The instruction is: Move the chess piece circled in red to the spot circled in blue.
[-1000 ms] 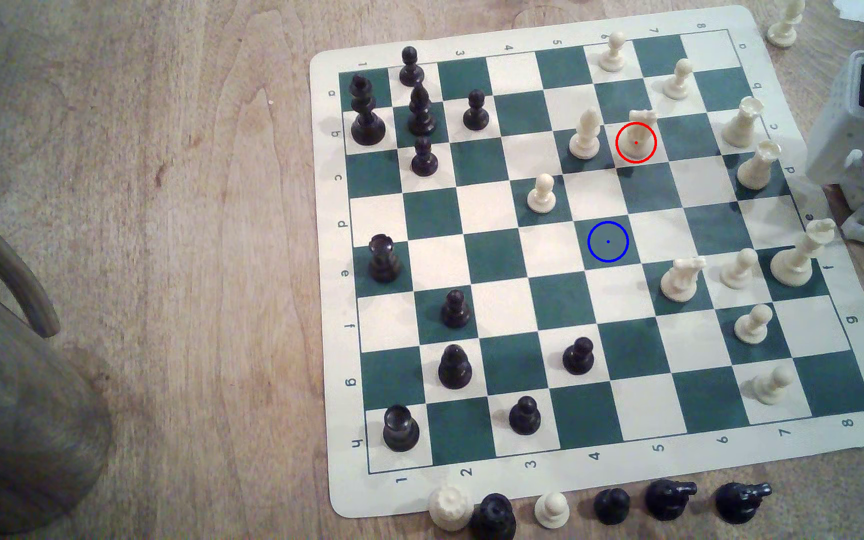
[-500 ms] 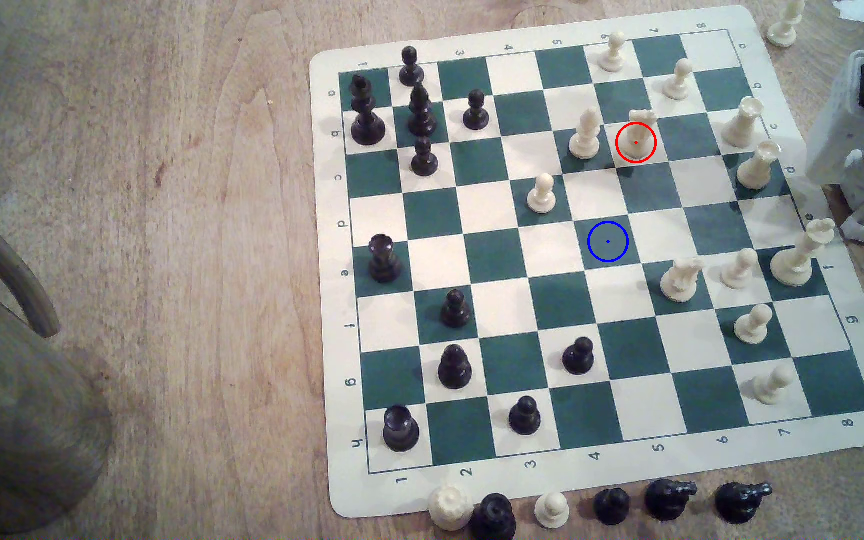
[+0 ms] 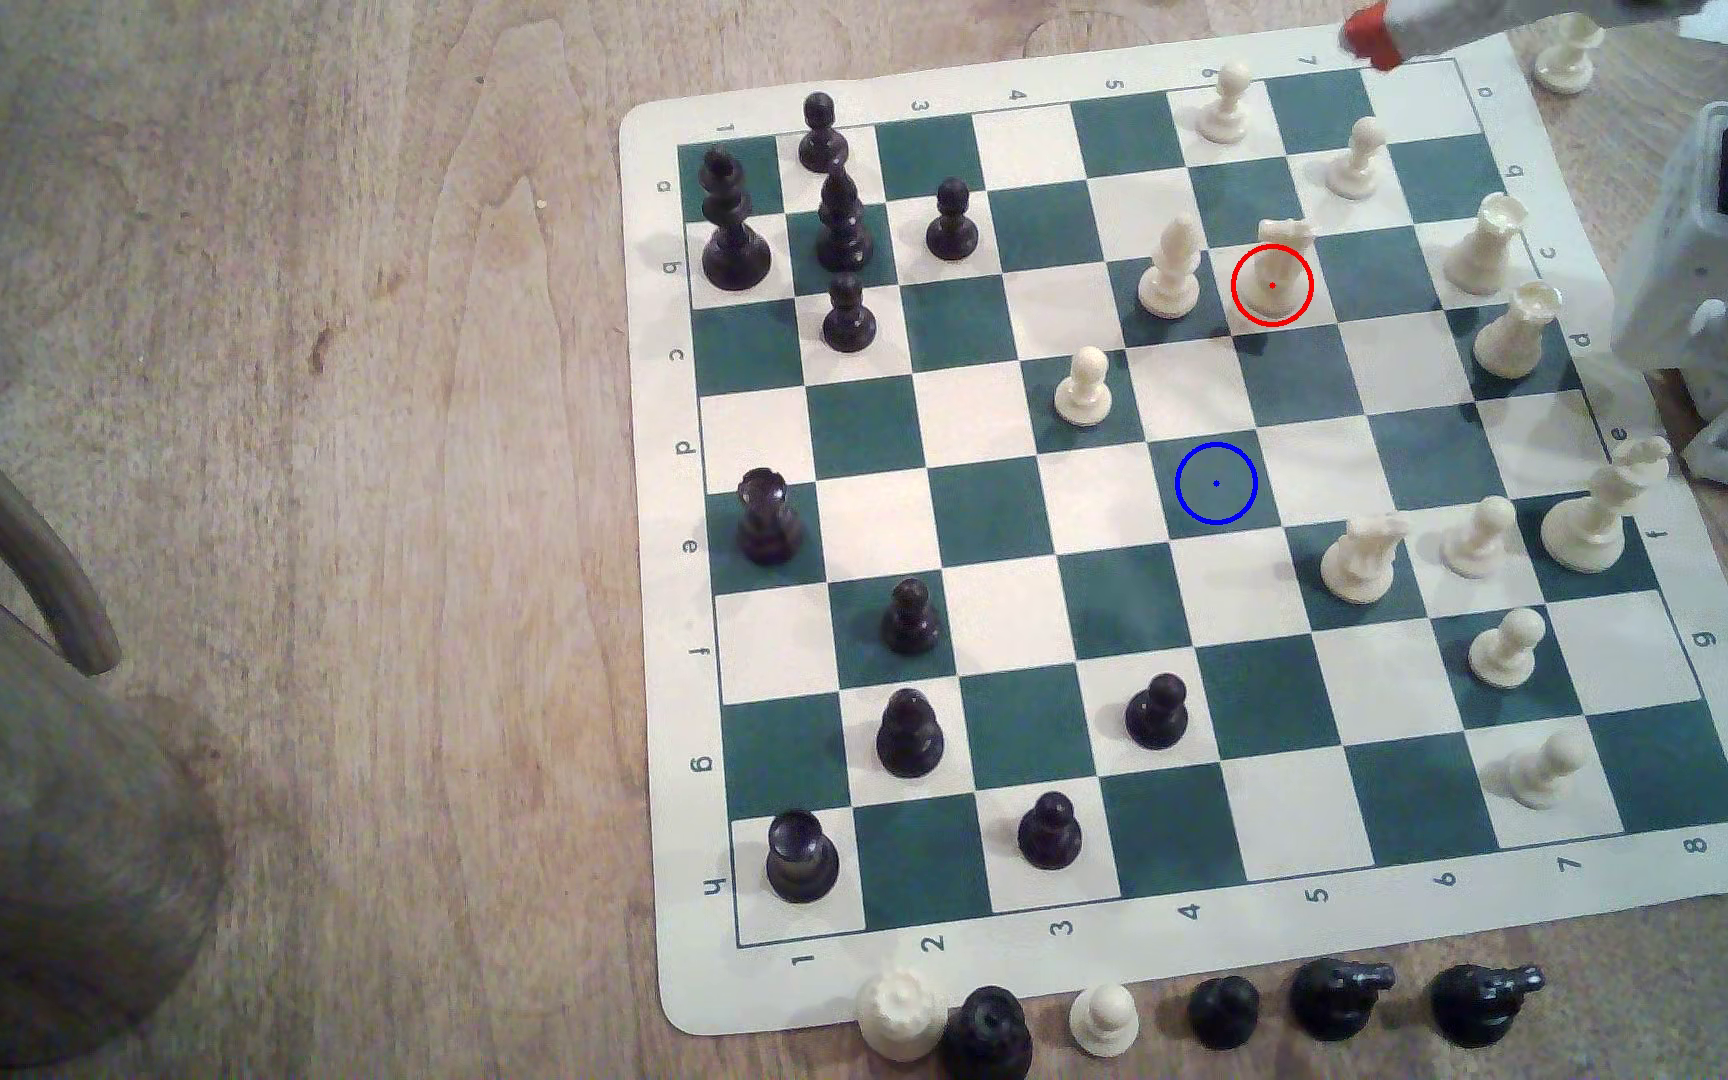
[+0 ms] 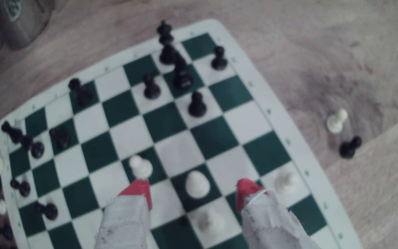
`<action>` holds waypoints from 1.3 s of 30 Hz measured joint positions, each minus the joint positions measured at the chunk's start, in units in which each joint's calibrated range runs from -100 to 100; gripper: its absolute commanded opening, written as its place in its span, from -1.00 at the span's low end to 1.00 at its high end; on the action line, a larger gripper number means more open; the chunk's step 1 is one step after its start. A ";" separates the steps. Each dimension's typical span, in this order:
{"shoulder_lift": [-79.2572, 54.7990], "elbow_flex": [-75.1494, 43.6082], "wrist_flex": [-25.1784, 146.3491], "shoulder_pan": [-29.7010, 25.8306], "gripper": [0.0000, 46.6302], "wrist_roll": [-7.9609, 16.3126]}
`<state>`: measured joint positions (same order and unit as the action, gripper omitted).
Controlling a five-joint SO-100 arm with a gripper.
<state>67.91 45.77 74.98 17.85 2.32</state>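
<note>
Hanging above the board's far edge in the exterior view, the fingers (image 3: 1369,36) are spread wide and grasp nothing. The chess piece (image 3: 1273,272), a smooth cream plastic knight, stands upright on its red-ringed cream square, nearer the camera and slightly toward the exterior view's left from them. The spot (image 3: 1216,483), a bare dark green square, lies nearer the camera again.

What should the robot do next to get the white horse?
Probably bring the open gripper over and down around the knight. The knight sits untouched in its red ring beside the bishop, the blue-ringed square is empty, and the gripper hangs above the board, holding nothing.
</note>
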 measured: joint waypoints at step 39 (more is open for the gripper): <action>-12.07 19.43 -3.82 -5.09 -0.22 -4.84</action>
<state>55.84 65.21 71.16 12.76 -2.52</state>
